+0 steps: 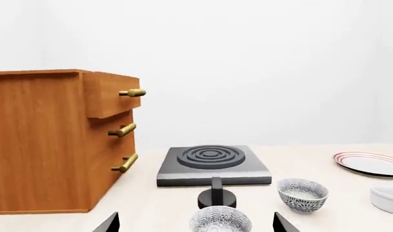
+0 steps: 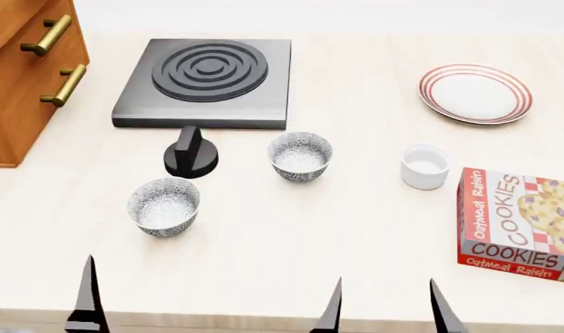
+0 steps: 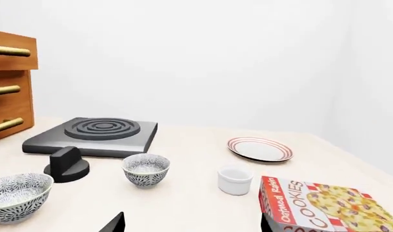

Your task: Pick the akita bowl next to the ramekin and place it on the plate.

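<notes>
White walls stand behind a pale table [image 2: 291, 250] that holds all the things. Two patterned bowls look just the same, and that is the big danger. The akita bowl [image 2: 300, 156] to pick is the one nearer the ramekin [image 2: 424, 166], with a clear gap between them. The other bowl [image 2: 164, 205] sits closer to the robot, near the black knob [image 2: 191, 154] in front of the stove plate [image 2: 206, 82]. A grab at that one would be the wrong pick.

Both claws hang low at the near edge of the table. The left claw [image 2: 37, 295] and the right claw [image 2: 383, 305] each show fingers spread wide, and they hold nothing.

The right claw looks best placed for the reach. It could bump the ramekin on the way in — the white cup sits beside the path. The cookie box [image 2: 517, 222] stands near that side too. A thin bowl rim may slip from a loose pinch. The plate [image 2: 475, 93] lies well apart at the far right, so a long carry could drop the bowl — or set it half off the rim.
</notes>
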Available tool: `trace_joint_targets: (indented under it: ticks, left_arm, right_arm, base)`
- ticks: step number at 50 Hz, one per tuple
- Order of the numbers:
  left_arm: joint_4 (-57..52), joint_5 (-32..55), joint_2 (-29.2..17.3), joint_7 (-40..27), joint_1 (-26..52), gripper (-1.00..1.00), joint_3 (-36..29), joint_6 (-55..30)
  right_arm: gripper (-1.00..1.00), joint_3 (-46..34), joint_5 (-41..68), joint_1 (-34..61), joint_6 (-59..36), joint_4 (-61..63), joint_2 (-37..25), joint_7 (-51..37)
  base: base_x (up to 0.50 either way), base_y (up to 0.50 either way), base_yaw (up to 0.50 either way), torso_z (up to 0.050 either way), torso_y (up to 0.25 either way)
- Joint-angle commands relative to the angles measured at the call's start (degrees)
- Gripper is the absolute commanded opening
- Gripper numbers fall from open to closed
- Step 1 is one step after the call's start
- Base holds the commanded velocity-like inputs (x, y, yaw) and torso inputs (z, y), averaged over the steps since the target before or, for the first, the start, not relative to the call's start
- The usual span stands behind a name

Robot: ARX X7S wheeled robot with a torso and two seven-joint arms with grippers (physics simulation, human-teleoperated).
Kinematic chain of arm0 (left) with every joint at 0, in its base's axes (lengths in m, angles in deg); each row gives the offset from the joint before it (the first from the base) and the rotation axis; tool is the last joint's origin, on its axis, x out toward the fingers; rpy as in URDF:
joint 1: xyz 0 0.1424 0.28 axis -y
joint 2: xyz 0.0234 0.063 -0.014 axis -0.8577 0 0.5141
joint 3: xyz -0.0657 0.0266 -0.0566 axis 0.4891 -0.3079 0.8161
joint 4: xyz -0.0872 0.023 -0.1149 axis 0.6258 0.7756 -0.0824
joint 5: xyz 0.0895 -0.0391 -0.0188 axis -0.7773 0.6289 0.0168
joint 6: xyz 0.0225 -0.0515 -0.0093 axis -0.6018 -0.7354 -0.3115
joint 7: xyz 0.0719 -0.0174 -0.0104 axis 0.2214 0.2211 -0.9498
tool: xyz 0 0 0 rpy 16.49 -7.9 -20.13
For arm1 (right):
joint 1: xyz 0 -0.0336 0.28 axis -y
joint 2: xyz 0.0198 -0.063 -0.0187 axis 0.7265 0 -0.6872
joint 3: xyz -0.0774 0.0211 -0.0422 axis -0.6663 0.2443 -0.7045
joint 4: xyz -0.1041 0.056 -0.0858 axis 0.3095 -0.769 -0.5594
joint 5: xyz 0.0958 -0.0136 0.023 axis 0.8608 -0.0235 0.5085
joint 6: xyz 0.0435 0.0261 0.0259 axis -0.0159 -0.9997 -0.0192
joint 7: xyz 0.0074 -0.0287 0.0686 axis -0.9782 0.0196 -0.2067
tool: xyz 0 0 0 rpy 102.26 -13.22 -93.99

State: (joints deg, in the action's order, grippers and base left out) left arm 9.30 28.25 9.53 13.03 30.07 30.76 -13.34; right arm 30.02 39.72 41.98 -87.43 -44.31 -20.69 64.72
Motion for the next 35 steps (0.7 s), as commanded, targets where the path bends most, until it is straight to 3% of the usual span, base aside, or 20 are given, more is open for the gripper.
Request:
trace_joint_targets:
  ticks: [1,6,7,8,9,11,13,23,35]
  left_arm:
    - [-14.29,2.23,-1.72,-1.24,1.73,1.00,0.69,-10.33]
    - [-17.33,2.77,-2.19,-1.85,2.92,1.00,1.10,-12.93]
    - [-25.93,11.36,-9.91,-10.44,8.20,1.00,2.04,-20.77]
    - [-34.52,17.85,-16.93,-19.04,9.67,1.00,-0.81,-18.88]
    - [-35.22,21.42,-22.06,-25.68,10.87,1.00,-3.59,-16.82]
    - [-35.20,25.21,-28.54,-33.07,12.76,1.00,-7.73,-13.25]
    - [-35.18,26.88,-31.88,-36.73,14.03,1.00,-10.16,-11.02]
    - [-35.12,30.40,-41.17,-46.14,18.49,1.00,-17.77,-3.88]
    - [-34.99,31.53,-46.60,-51.64,22.99,1.00,-24.39,0.91]
  right_arm:
    - [1.00,-1.73,-1.94,2.19,-12.10,13.80,-1.20,-1.42]
    - [1.00,-2.09,-2.47,4.41,-17.64,18.96,-1.51,-1.57]
    - [1.00,-8.83,-10.92,13.00,-26.24,27.56,-1.03,0.60]
    - [1.00,-8.86,-14.91,13.86,-34.03,34.66,1.62,4.15]
    - [1.00,-8.34,-18.82,13.31,-33.42,34.66,4.31,8.08]
    - [1.00,-7.95,-21.85,12.85,-32.52,34.66,6.46,11.15]
    - [1.00,-8.12,-21.71,12.73,-32.13,34.66,6.48,10.96]
    - [1.00,-8.50,-22.12,12.46,-30.96,34.67,6.50,10.64]
    - [1.00,-7.20,-20.98,12.30,-30.05,34.67,6.50,10.23]
  base:
    - [0.00,0.00,0.00,0.000,0.000]
    - [0.00,0.00,0.00,0.000,0.000]
    - [0.00,0.00,0.00,0.000,0.000]
    - [0.00,0.00,0.00,0.000,0.000]
    - [0.00,0.00,0.00,0.000,0.000]
    - [0.00,0.00,0.00,0.000,0.000]
    - [0.00,0.00,0.00,0.000,0.000]
    - [0.00,0.00,0.00,0.000,0.000]
    - [0.00,0.00,0.00,0.000,0.000]
